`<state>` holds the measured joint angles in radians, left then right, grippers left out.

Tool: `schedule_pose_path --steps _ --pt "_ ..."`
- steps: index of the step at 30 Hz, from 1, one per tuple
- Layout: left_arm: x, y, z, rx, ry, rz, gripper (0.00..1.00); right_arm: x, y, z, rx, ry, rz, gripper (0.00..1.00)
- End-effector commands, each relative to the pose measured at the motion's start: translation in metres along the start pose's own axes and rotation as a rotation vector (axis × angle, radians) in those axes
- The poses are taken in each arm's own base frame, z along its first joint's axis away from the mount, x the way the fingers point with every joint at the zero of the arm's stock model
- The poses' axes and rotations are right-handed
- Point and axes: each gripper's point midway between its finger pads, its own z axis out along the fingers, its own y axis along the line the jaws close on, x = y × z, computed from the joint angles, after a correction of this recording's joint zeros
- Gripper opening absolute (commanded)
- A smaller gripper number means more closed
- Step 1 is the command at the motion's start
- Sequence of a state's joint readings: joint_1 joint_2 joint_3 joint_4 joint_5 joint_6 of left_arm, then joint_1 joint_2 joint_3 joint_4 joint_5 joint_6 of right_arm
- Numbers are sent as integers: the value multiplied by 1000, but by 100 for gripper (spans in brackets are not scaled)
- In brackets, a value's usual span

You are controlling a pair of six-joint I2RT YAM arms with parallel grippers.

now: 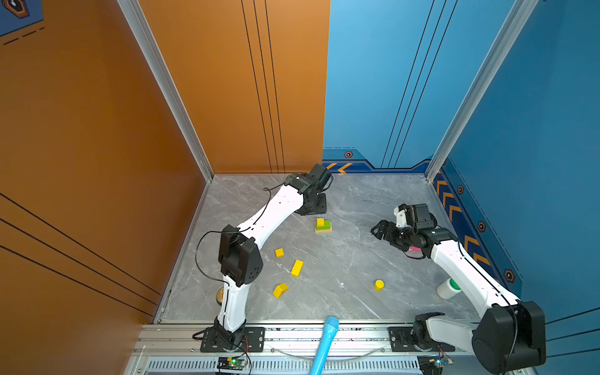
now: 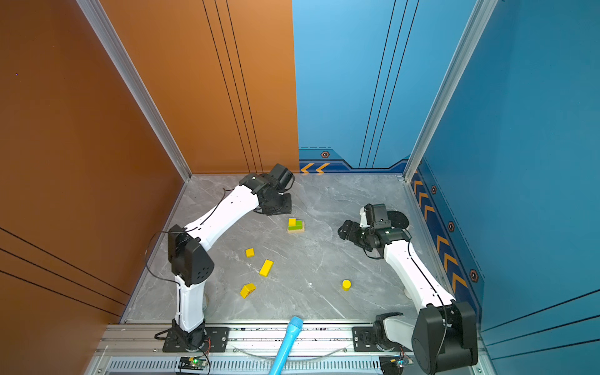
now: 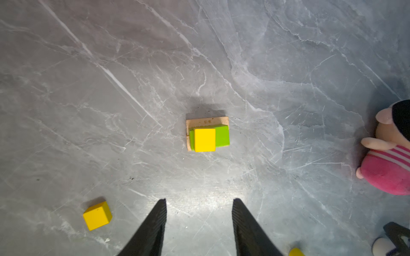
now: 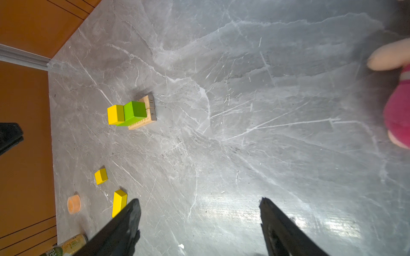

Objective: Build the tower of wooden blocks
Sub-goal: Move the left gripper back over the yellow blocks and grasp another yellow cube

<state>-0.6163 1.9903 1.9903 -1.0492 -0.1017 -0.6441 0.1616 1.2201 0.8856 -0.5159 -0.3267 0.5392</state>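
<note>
Left gripper (image 3: 199,200) and right gripper (image 4: 199,199) hover with jaws apart, empty; tower (image 3: 207,135) stands toward the surface (image 1: 341,259) far edge.

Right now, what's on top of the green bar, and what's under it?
A yellow cube sits on one end of the green bar. Tan planks lie underneath, mostly covered by it.

Pink plush toy (image 3: 390,155) — white green-capped bottle (image 1: 448,288) — grey marble tabletop (image 1: 357,201)

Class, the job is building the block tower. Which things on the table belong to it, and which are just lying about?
Belong: part-built tower, yellow cube, yellow bar, roof-shaped piece, yellow cylinder.
Lying about: white bottle, pink plush toy, drink can.
</note>
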Motion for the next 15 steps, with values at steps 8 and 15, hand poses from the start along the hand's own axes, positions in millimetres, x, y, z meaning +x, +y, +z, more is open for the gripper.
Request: schedule_pose_path --steps 8,15 --pt "38 79 -1 -166 65 -22 51 0 26 -1 21 -5 -75 83" --pt "77 117 17 -194 130 -101 54 4 39 9 34 26 -113 83"
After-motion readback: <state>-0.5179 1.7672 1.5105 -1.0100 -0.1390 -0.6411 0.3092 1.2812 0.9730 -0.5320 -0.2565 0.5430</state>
